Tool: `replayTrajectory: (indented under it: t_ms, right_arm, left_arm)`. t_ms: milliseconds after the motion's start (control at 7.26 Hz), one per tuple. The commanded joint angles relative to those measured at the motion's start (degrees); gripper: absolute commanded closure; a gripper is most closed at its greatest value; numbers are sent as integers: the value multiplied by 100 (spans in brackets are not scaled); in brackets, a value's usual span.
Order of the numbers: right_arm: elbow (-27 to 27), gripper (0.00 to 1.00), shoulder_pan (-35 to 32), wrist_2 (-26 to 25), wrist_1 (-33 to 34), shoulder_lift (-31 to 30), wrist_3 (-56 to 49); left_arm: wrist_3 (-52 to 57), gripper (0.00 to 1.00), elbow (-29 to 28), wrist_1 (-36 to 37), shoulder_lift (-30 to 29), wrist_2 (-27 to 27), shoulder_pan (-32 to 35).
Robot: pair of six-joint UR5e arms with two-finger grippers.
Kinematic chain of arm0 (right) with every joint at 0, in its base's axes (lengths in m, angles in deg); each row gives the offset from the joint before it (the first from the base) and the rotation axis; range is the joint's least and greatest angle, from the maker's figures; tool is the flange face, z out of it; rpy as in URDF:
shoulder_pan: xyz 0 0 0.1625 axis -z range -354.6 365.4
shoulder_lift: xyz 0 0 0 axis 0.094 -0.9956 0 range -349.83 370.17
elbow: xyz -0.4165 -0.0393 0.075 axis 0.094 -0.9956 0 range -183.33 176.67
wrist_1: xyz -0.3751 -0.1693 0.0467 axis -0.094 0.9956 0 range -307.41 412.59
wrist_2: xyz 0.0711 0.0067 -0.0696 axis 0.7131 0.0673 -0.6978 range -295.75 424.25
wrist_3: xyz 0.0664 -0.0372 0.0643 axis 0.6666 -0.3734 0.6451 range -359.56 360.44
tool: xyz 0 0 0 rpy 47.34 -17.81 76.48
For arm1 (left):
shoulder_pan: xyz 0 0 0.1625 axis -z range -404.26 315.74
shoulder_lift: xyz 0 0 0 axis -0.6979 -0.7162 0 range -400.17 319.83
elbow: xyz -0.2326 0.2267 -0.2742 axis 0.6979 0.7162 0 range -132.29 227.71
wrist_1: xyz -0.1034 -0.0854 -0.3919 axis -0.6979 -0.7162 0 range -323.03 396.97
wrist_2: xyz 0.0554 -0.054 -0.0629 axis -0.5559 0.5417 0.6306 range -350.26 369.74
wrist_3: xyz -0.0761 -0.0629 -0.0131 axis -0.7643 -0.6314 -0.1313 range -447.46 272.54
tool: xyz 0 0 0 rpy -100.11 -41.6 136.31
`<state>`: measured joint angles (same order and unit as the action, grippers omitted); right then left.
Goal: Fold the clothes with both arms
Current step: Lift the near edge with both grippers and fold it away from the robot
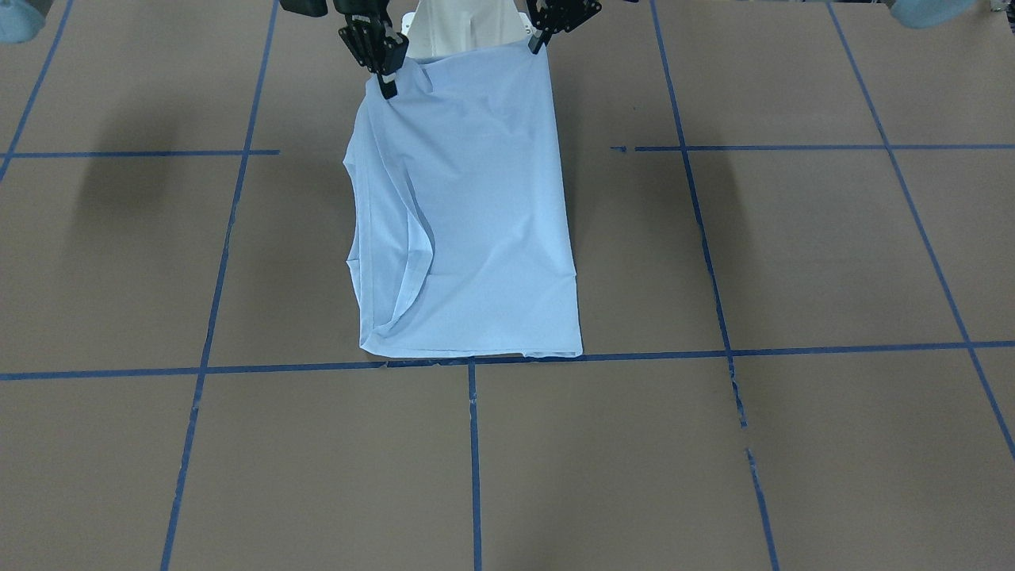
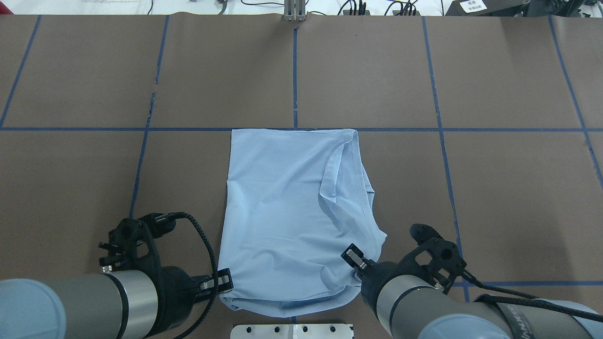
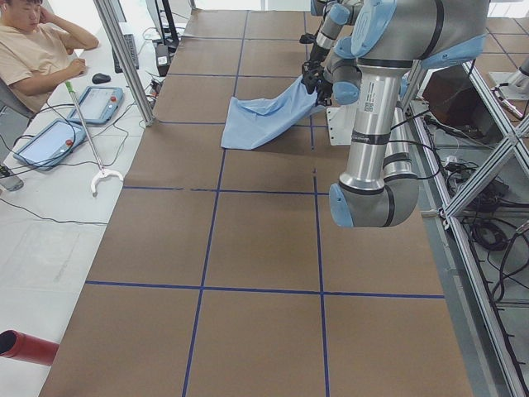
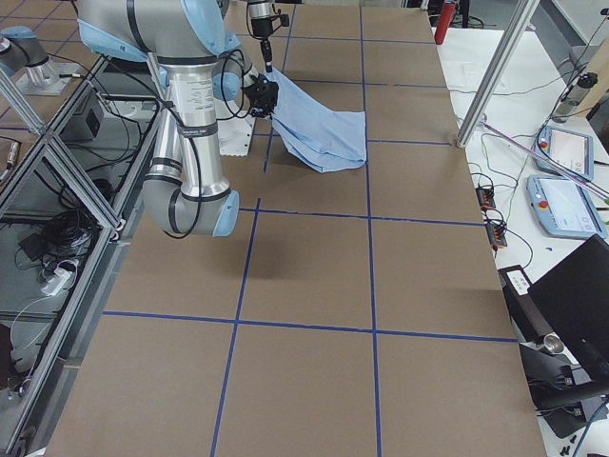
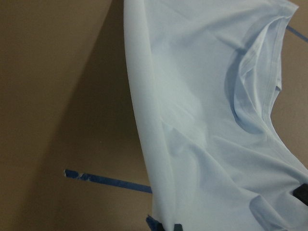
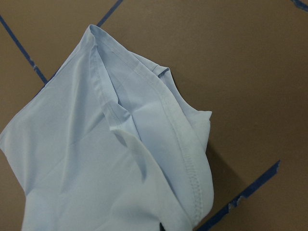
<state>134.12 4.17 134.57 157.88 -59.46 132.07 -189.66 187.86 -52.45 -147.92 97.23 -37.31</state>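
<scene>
The light blue T-shirt [image 2: 282, 202] lies folded lengthwise in the middle of the brown table. Its far edge rests along a blue tape line, and its near end is raised toward the robot. My left gripper [image 2: 225, 282] is shut on the near left corner of the shirt. My right gripper [image 2: 354, 258] is shut on the near right corner, beside a bunched sleeve fold. In the front-facing view the shirt [image 1: 476, 222] hangs from the left gripper [image 1: 538, 41] and the right gripper [image 1: 387, 79]. The wrist views show shirt fabric [image 5: 192, 120] and seamed folds [image 6: 144, 144]. The chest print is hidden.
The white pedestal base plate [image 2: 292, 331] sits just behind the shirt's near edge. Blue tape lines [image 2: 438, 129] grid the table. A person [image 3: 37, 50] sits beyond the far side, with tablets [image 3: 50, 141] and a grabber tool [image 3: 103, 174] close by.
</scene>
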Motion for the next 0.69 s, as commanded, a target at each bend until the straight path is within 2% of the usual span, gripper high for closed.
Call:
replayTrajectory:
  t_ms: [0, 551]
  right_arm:
    - [-66, 100, 35, -18, 255, 124, -14]
    - [-1523, 100, -1079, 61, 176, 949, -374]
  left_arm:
    - [164, 100, -108, 136, -70, 66, 104]
    - [1166, 100, -1382, 66, -747, 92, 1122]
